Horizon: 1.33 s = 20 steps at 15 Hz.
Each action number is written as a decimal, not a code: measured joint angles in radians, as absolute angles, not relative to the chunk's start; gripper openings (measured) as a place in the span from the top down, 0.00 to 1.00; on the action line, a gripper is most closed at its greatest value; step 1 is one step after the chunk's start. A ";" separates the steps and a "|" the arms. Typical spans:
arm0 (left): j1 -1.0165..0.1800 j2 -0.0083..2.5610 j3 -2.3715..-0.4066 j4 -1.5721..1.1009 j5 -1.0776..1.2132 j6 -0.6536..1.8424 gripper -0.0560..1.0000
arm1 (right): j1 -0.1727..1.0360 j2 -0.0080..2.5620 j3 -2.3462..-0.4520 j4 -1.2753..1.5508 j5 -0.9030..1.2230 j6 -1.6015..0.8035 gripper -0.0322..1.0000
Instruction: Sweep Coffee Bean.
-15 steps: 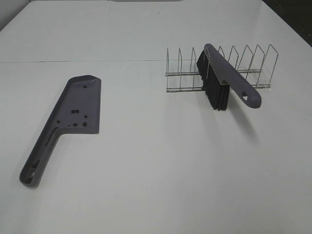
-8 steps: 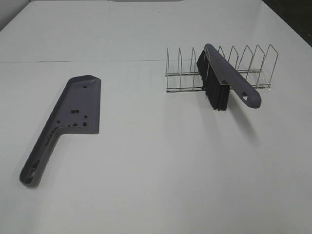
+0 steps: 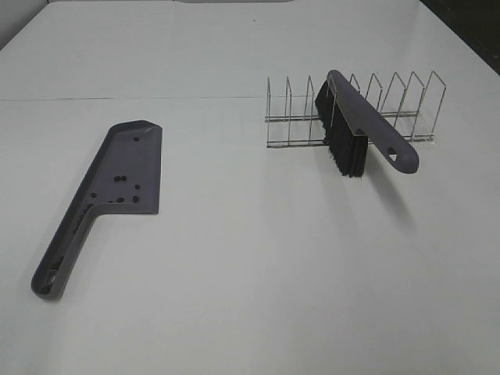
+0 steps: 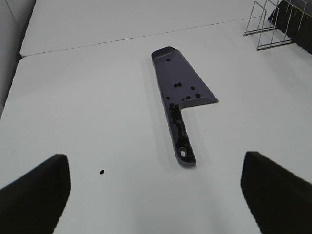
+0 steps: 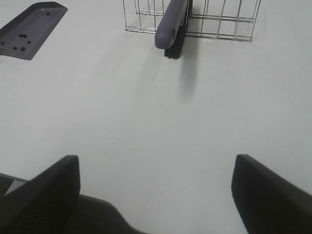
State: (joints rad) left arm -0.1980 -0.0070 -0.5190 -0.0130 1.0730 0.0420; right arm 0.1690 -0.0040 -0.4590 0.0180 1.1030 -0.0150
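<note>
A grey dustpan (image 3: pixel 125 168) lies flat on the white table at the left, handle toward the front. Several coffee beans (image 3: pixel 125 187) lie in its pan, and in the left wrist view more beans (image 4: pixel 178 124) fill its handle channel. One stray bean (image 4: pixel 102 171) lies on the table beside the handle. A grey brush with black bristles (image 3: pixel 355 125) stands in a wire rack (image 3: pixel 398 105) at the right. My left gripper (image 4: pixel 153 157) is open and empty, short of the dustpan (image 4: pixel 183 83) handle. My right gripper (image 5: pixel 156 158) is open and empty, well short of the brush (image 5: pixel 171 24). Neither gripper shows in the exterior view.
The wire rack (image 5: pixel 219 19) has several upright dividers, and the brush handle sticks out of it toward the front. A seam (image 3: pixel 133 98) crosses the table behind the dustpan. The dustpan (image 5: pixel 27 29) also shows in the right wrist view.
</note>
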 joint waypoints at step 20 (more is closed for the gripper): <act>0.052 -0.007 -0.519 -0.012 1.073 0.042 0.12 | 0.104 -0.004 -0.459 0.046 1.103 -0.015 0.20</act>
